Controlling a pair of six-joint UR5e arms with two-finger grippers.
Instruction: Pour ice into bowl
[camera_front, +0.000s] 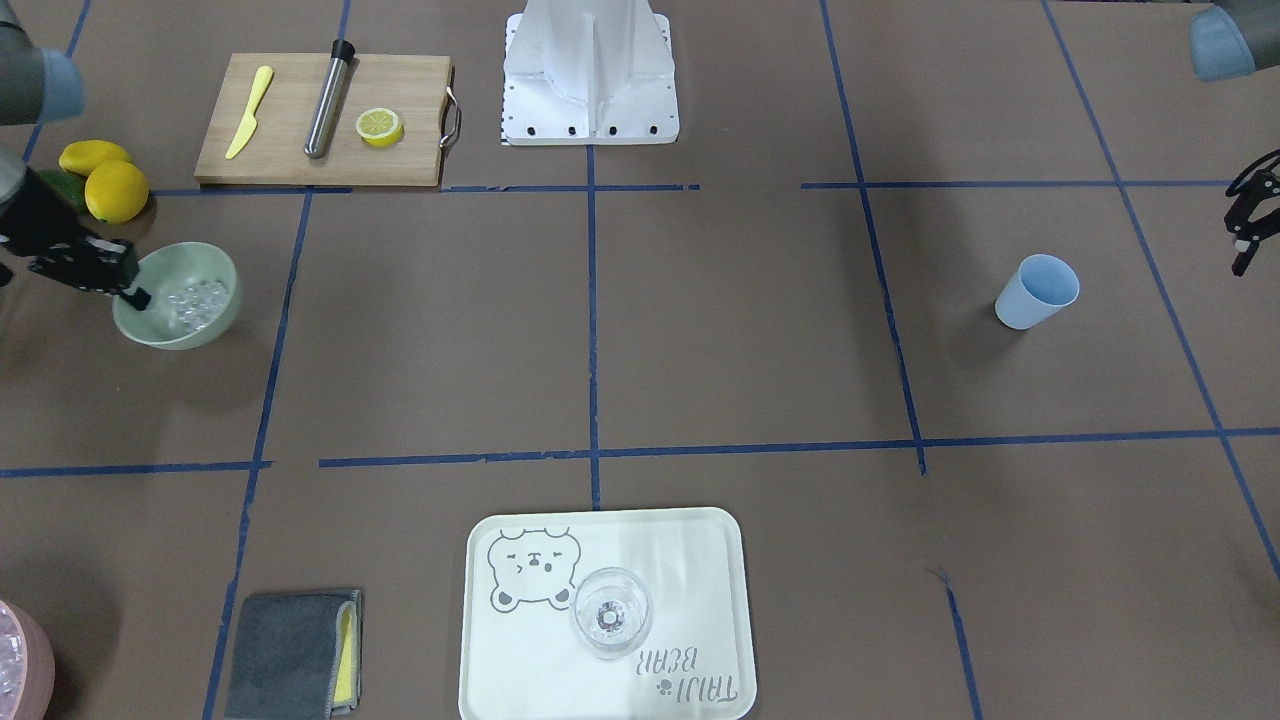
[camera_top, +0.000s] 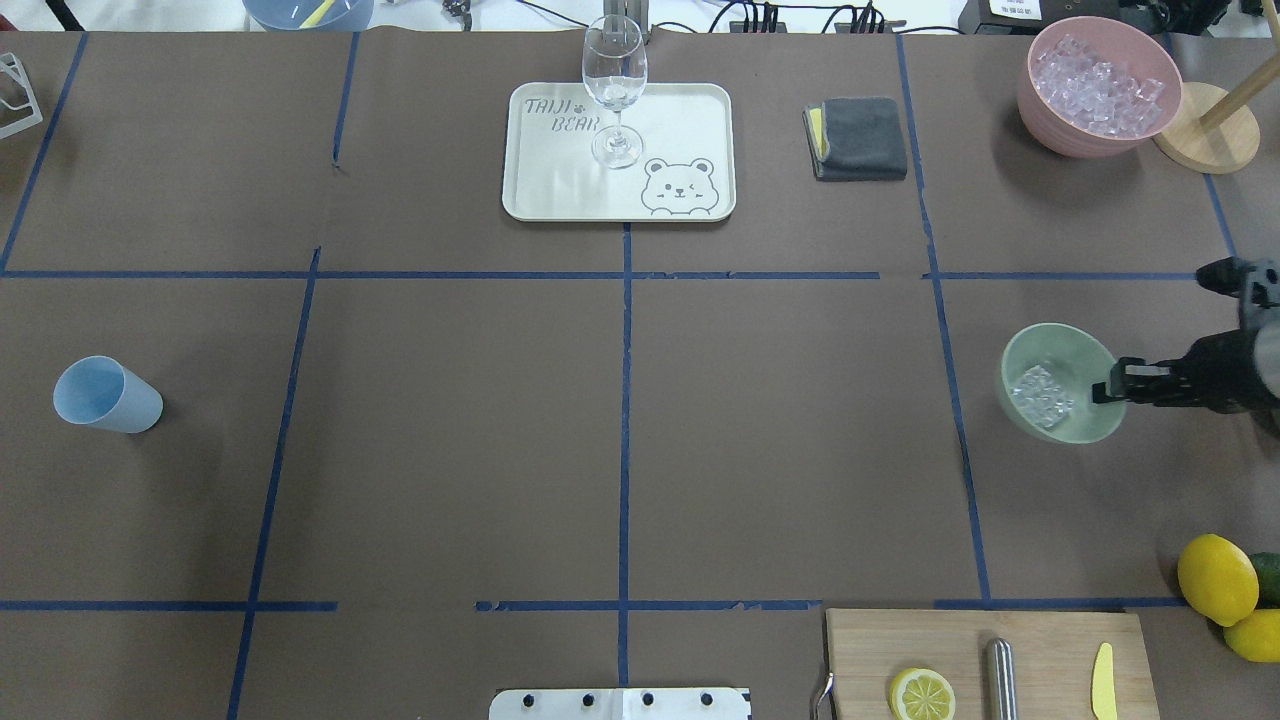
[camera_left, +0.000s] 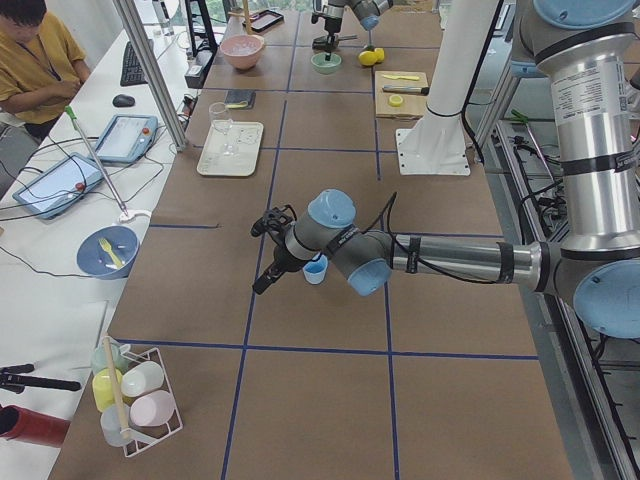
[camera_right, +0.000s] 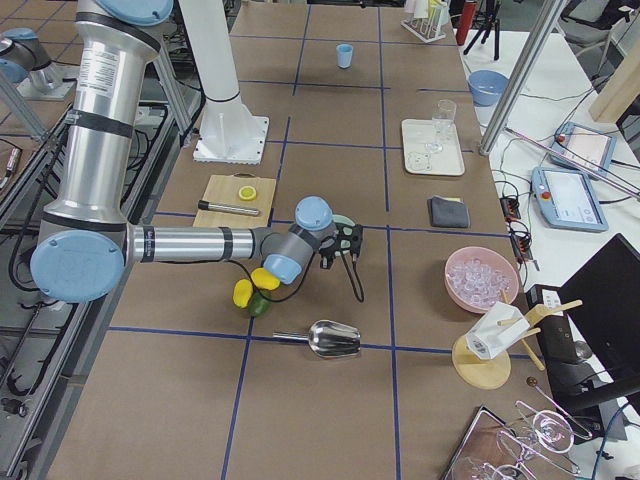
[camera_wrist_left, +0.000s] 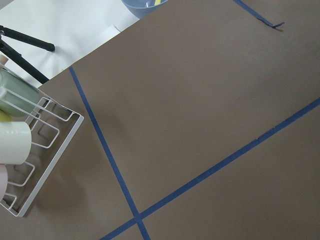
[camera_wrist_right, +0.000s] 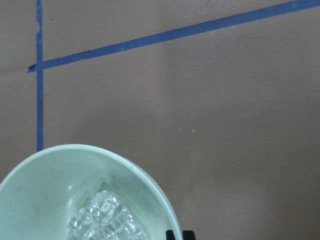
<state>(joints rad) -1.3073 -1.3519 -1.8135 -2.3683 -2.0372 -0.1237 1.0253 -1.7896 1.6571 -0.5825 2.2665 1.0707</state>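
The pale sage-green bowl (camera_front: 205, 262) is held up over the table on my right side and shows in the overhead view (camera_top: 1075, 345) and the right wrist view (camera_wrist_right: 45, 190). A small heap of clear ice cubes (camera_front: 195, 298) lies in it, also seen from overhead (camera_top: 1040, 392) and from the wrist (camera_wrist_right: 105, 220). My right gripper (camera_front: 135, 297) reaches down from above and is shut on the bowl's rim. My left gripper (camera_front: 1245, 240) hangs open and empty above the table near the blue cup (camera_front: 1037, 290).
A pink bowl (camera_top: 1040, 110) full of ice stands at the far right. A metal scoop (camera_right: 335, 340) lies near the lemons (camera_front: 115, 190). A cutting board (camera_front: 290, 150) holds a knife, a muddler and a lemon half. A tray (camera_front: 700, 560) carries a wine glass.
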